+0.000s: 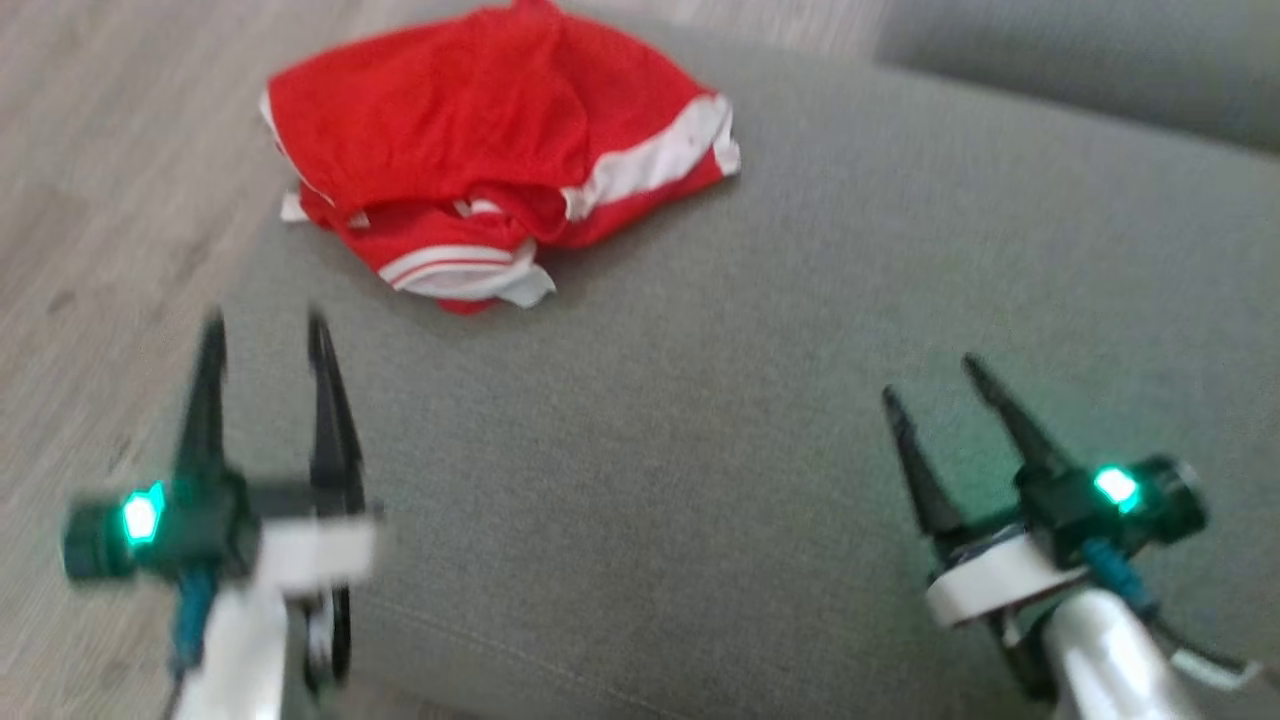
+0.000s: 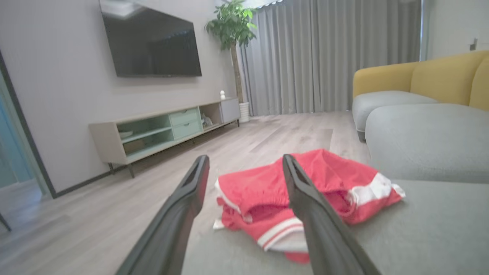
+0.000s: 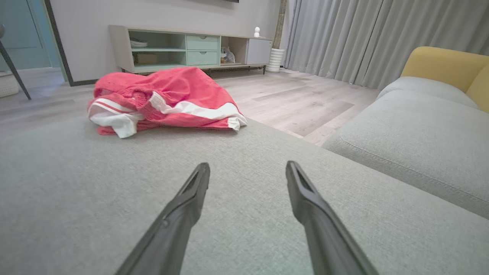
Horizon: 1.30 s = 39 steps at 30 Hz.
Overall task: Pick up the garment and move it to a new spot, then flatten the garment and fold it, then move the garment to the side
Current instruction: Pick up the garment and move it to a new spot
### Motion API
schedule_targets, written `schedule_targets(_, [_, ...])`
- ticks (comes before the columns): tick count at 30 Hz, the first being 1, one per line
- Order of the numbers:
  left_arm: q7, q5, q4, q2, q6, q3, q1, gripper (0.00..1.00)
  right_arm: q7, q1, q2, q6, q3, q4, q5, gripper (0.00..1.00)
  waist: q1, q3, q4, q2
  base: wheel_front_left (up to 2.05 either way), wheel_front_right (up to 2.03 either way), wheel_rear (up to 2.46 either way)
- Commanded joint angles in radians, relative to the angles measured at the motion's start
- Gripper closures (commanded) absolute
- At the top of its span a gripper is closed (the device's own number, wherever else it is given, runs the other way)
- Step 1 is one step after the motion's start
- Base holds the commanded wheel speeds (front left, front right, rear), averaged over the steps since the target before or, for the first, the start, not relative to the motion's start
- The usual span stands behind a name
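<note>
Red garment [image 1: 490, 170] lay crumpled at upper left of head view, on the grey cushion [image 1: 720, 450] near its edge by the wood floor [image 1: 90, 200]. Left gripper [image 1: 265, 328] and right gripper [image 1: 931, 380] were at the lower corners, both spread wide, empty. TV [image 2: 151, 42], cabinet [image 2: 160, 130] and curtains [image 2: 324, 53] stood behind.

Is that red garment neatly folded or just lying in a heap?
In a heap: the red garment lies bunched on the grey cushion, layers overlapping unevenly, edges crooked.
</note>
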Motion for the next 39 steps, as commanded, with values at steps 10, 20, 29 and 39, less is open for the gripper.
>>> schedule_targets(10, [-0.01, -0.035, 0.257, 0.034, -0.058, 0.1, -0.475, 0.0, -0.011, -0.105, -0.168, -0.001, -0.005, -0.086, -0.03, 0.0, -0.0002, 0.3, -0.036, 0.0, 0.0, 0.0, 0.0])
schedule_targets(20, [0.003, -0.088, 0.67, 0.007, -0.149, 0.051, -0.804, 0.0, -0.011, -0.105, -0.257, -0.001, -0.033, -0.137, -0.032, 0.0, -0.0002, 0.415, -0.037, 0.0, 0.0, 0.0, 0.0])
schedule_targets(29, [0.039, -0.101, 0.975, 0.005, -0.198, -0.007, -0.972, 1.0, -0.011, -0.118, -0.274, -0.001, -0.038, -0.161, -0.036, 0.0, -0.0002, 0.468, -0.057, 0.0, 0.0, 0.0, 0.0])
schedule_targets(39, [-0.008, -0.064, 0.987, 0.042, -0.196, -0.054, -1.042, 1.0, -0.011, -0.135, -0.242, -0.001, -0.013, -0.137, -0.027, 0.0, -0.0002, 0.408, -0.071, 0.0, 0.0, 0.0, 0.0])
